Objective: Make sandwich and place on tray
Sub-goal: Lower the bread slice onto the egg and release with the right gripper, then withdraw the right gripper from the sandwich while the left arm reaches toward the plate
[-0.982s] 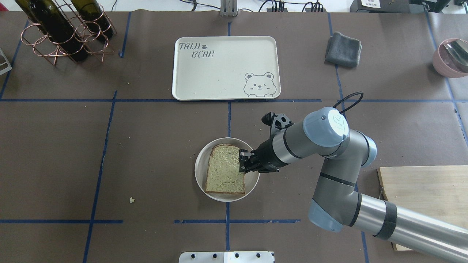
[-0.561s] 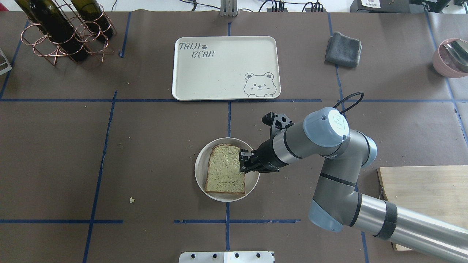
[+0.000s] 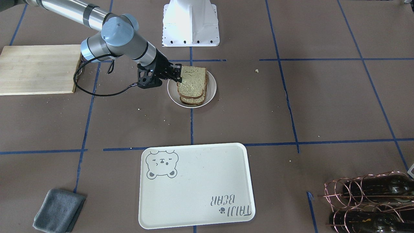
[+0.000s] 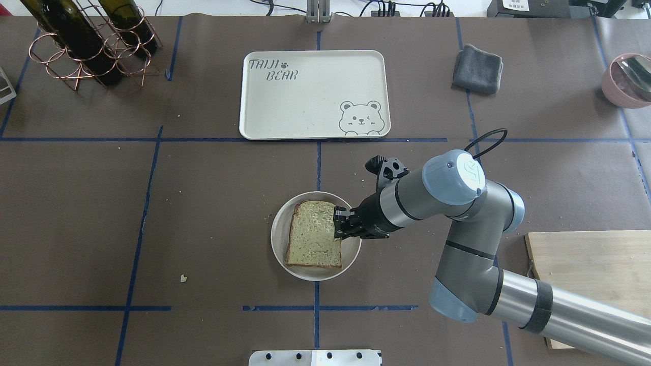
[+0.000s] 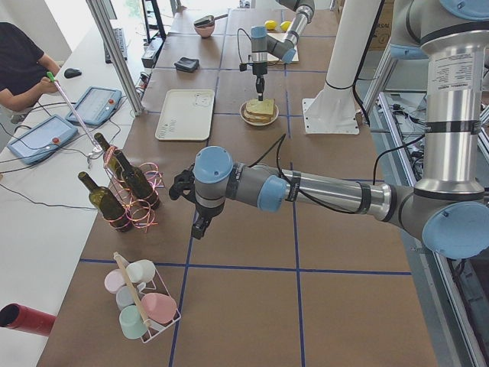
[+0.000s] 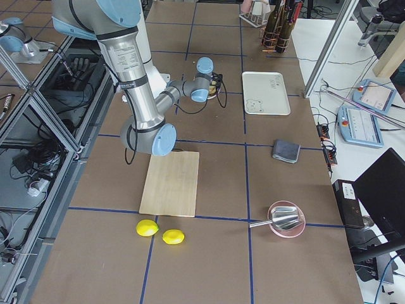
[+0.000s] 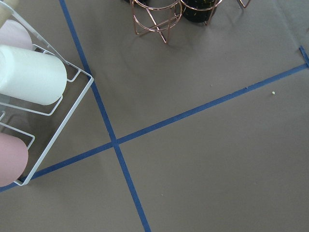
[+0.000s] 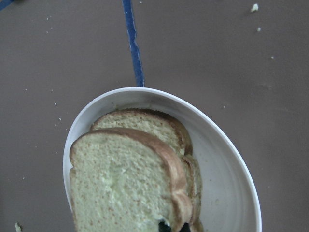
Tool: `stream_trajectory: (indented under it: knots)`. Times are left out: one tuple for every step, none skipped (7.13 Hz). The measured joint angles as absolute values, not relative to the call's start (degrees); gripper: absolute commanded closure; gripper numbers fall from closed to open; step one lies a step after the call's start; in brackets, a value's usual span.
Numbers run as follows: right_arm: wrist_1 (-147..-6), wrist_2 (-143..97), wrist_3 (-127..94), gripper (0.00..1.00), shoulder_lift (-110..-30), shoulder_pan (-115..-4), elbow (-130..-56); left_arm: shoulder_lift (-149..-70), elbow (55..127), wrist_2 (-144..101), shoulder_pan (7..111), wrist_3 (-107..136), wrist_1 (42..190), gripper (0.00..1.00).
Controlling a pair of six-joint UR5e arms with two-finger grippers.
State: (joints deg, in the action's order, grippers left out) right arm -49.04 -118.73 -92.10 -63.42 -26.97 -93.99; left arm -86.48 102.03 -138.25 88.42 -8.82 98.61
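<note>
Over the plate point(image 4: 278, 237), right gripper point(image 4: 336, 227) is clamping the top slice point(image 4: 313, 234) by its edge. I'm reckoning it needs squaring over the lower slice point(image 8: 145, 120).

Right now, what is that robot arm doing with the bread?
The right arm's tool pinches the edge of the top slice of pale greenish-tan, dark-crusted bread, which lies over a second slice in the small round white plate. The large cream rectangular tray with the bear drawing holds no food yet.

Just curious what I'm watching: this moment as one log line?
right gripper: shut on top slice | plate: second slice beneath | tray: no sandwich yet | left gripper: empty, open or shut unclear
</note>
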Motion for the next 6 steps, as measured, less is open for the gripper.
stream_trajectory:
  knots:
    - [-49.04, -118.07, -92.10, 0.09, -63.40, -26.85, -93.94, -86.48, 102.04, -138.27, 88.42, -8.78, 98.62, 0.00]
    - [-49.06, -117.35, -92.11, 0.00, -63.35, -26.71, -93.91, -86.50, 102.04, -139.02, 88.28, -8.46, 98.65, 0.00]
    - [-49.14, -117.00, -92.11, 0.00, -63.29, -26.64, -93.98, -86.68, 102.04, -141.22, 87.01, -6.63, 99.46, 0.00]
    - [-49.36, -116.95, -92.11, 0.00, -63.33, -27.00, -94.55, -86.99, 102.10, -143.28, 83.81, -1.20, 102.44, 0.03]
    - [-50.08, -117.17, -92.11, 0.00, -63.87, -28.33, -96.09, -87.31, 102.11, -144.05, 78.69, 9.39, 109.03, 0.11]
    - [-51.77, -117.44, -92.11, 0.00, -65.29, -30.14, -98.58, -87.79, 102.05, -144.10, 72.05, 23.84, 118.60, 0.15]
